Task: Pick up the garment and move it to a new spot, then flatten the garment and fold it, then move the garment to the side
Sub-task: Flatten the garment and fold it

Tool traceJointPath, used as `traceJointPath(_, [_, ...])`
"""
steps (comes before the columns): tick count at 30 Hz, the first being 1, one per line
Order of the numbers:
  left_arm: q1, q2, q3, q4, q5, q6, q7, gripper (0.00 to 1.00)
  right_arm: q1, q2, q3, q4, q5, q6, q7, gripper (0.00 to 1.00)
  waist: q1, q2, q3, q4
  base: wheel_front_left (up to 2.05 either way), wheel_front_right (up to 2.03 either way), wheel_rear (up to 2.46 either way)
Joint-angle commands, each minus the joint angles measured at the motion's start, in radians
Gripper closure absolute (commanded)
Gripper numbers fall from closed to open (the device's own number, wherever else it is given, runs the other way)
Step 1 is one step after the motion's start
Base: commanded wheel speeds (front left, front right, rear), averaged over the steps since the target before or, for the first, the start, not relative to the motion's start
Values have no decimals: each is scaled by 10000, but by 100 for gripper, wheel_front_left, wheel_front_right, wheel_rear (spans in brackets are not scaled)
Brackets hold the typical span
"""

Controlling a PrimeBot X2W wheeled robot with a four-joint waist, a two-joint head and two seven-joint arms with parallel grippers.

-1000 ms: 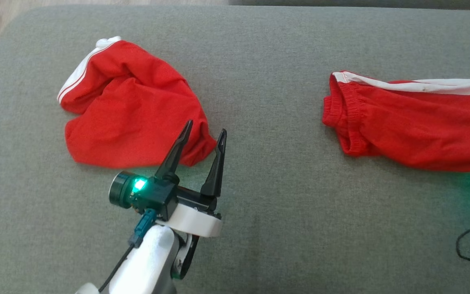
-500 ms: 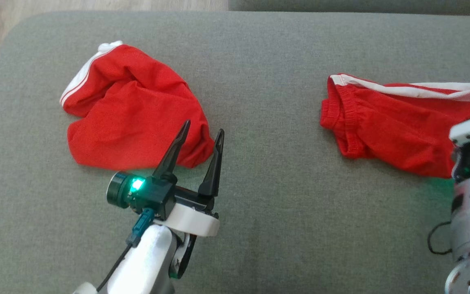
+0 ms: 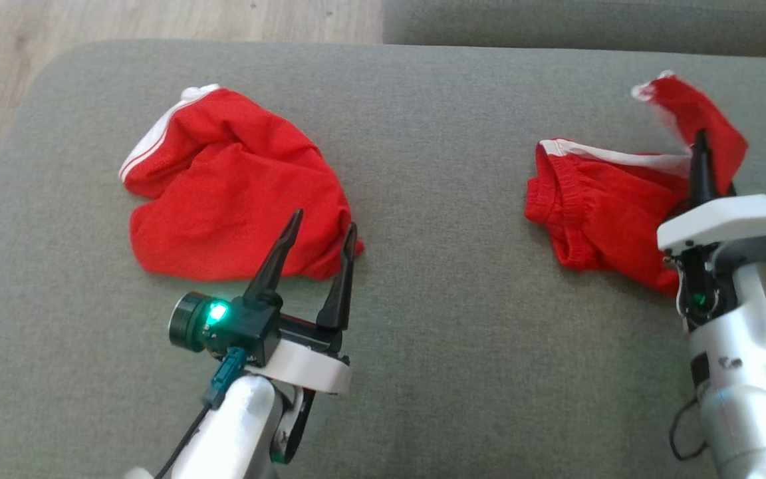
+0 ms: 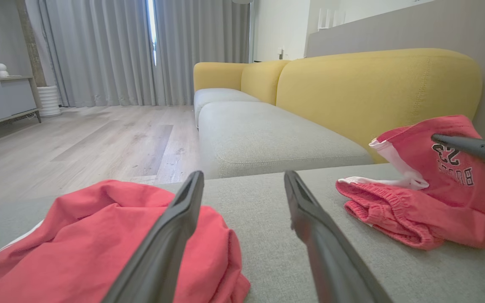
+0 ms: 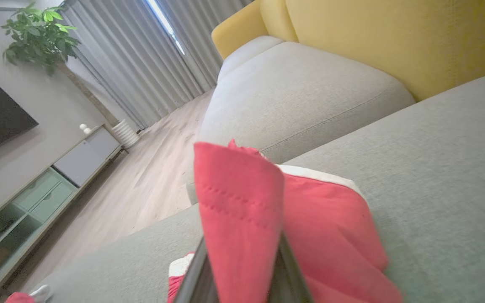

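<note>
Your right gripper (image 3: 700, 150) is clamped on one edge of the red elastic-waisted shorts with a white side stripe (image 3: 596, 213), which lie at the 3 o'clock side of the grey fabric sofa cushion (image 3: 456, 319). In the right wrist view the two fingers are pressed together with a doubled fold of red cloth pinched between them, and nothing else is in the grip. The held flap stands up off the cushion toward 1 o'clock. The waistband end rests on the fabric at 9 o'clock from the gripper.

This looks like a fold being made. Carry the held end over toward the waistband end, lay it down and let go; dragging it across the cushion would probably bunch it further. The pinch sits near an edge, so move smoothly, since a jerk could pull the thin cloth out.

Your left gripper (image 3: 324, 221), at 7 o'clock, has its fingers fully apart and holds nothing. Its tips sit at the 5 o'clock edge of the crumpled red garment with white trim (image 3: 230, 186), which lies at 10 o'clock on the cushion. You cannot tell whether the tips touch that cloth. Hold this arm where it is so it does not snag that pile.
</note>
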State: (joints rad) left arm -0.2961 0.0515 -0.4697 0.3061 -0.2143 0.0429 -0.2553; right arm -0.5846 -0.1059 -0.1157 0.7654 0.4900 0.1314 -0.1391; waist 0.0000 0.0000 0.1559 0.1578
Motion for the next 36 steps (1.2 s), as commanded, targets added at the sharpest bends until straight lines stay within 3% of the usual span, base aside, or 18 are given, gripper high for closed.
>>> traceJointPath(1, [-157, 102, 406, -250, 11, 2, -65, 0, 17, -252, 823, -667, 515, -7, 63, 100, 0, 0, -73, 107, 0, 0, 0])
traceJointPath(12, [-2, 139, 372, -166, -69, 18, -65, 0, 495, -849, 3022, -1033, 1876, -7, -75, 100, 0, 0, -271, 420, 0, 0, 0])
traceJointPath(21, [23, 245, 361, -104, -147, 63, -65, 0, 701, -1245, 5135, -487, 2284, -7, 269, 100, 0, 0, -409, 516, 0, 0, 0])
traceJointPath(22, [33, 255, 358, -101, -151, 78, -65, 0, 714, -1273, 5470, -391, 2209, -7, 404, 11, 0, 0, -426, 504, 0, 0, 0])
traceJointPath(23, [44, 268, 352, -98, -153, 90, -65, 0, 741, -1281, 5782, -294, 2174, -7, 557, 0, 0, 0, -449, 481, 0, 0, 0])
traceJointPath(31, [133, 440, 422, -121, -250, 173, -32, 0, 997, -1049, 7803, -336, 2033, -7, 1078, 0, 0, 0, -820, 35, 0, 0, 0])
traceJointPath(36, [294, 568, 577, -192, -363, 289, -37, 0, 1283, -704, 7956, -935, 2456, -7, 684, 0, 0, 0, -1068, -429, 0, 0, 0])
